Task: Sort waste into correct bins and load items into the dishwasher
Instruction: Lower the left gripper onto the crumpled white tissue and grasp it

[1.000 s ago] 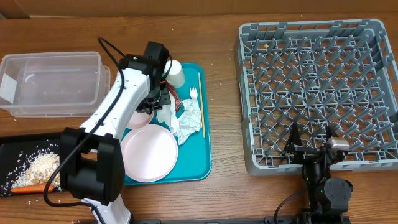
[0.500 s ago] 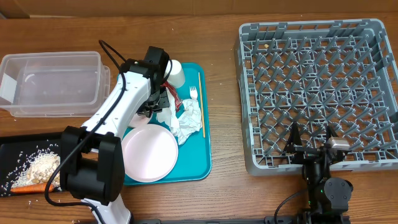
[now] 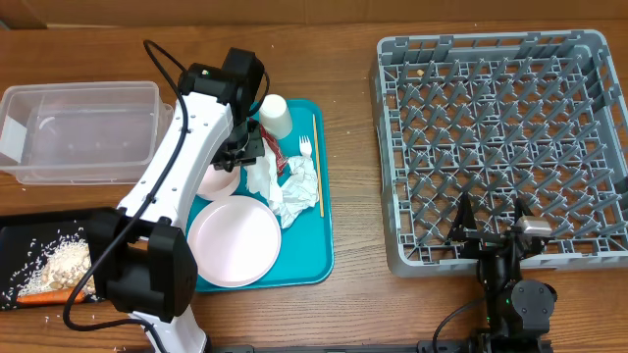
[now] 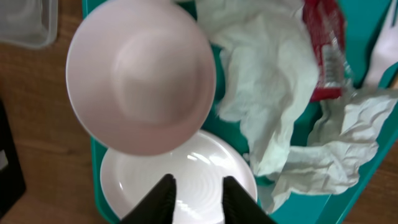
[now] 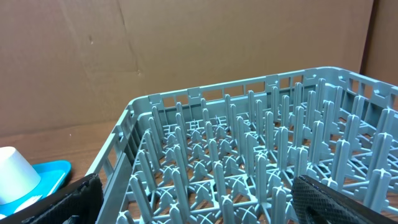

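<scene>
Hovering over the pink bowl [image 4: 140,74] and plate [image 4: 193,158], the left pincer [image 4: 199,190] is slightly parted, gripping nothing.

Bowl [image 3: 217,183] mostly hidden under left arm [image 3: 186,147]; black tray [image 3: 29,230] cut by left edge; red wrapper [image 4: 324,53] blurred.

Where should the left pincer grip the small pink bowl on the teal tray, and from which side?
By the rim, from straight above: the bowl sits upright, mouth up, so one finger of the left pincer could go inside and one outside the wall. The napkin crowds one side; the rim away from it looks freer.
</scene>
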You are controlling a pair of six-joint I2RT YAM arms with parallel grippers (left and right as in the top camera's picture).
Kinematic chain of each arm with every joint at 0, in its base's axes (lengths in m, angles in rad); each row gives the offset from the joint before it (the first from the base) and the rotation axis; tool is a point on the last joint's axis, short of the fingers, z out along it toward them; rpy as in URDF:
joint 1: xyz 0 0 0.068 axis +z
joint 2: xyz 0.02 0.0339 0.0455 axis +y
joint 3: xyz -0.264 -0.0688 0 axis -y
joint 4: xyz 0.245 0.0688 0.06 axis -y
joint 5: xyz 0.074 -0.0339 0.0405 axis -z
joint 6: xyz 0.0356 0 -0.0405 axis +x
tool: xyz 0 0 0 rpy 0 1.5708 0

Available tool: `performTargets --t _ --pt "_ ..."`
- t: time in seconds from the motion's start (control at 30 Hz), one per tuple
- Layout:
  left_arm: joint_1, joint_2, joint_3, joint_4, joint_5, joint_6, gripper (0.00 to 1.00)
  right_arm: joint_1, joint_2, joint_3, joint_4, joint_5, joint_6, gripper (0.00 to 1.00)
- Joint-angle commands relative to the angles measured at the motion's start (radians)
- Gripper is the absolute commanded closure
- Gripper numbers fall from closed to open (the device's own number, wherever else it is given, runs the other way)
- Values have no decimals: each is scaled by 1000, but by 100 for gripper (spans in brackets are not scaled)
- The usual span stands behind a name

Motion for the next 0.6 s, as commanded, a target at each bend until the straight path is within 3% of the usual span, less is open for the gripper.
performTargets --t 0.0,0.07,0.2,0.27,0.57 --pt "2 -2 -19 -50 40 2 62 7 -8 -11 4 10 -2 0" --pt "2 -2 -48 -58 40 2 62 7 -8 -11 4 10 -2 0" --pt "2 -2 -142 -37 40 1 89 7 -8 -11 4 10 -2 0" --pt "3 -2 -195 7 38 2 96 7 -8 -11 4 10 -2 0" --pt "47 -2 -223 138 -21 2 96 7 -8 -11 4 10 -2 0"
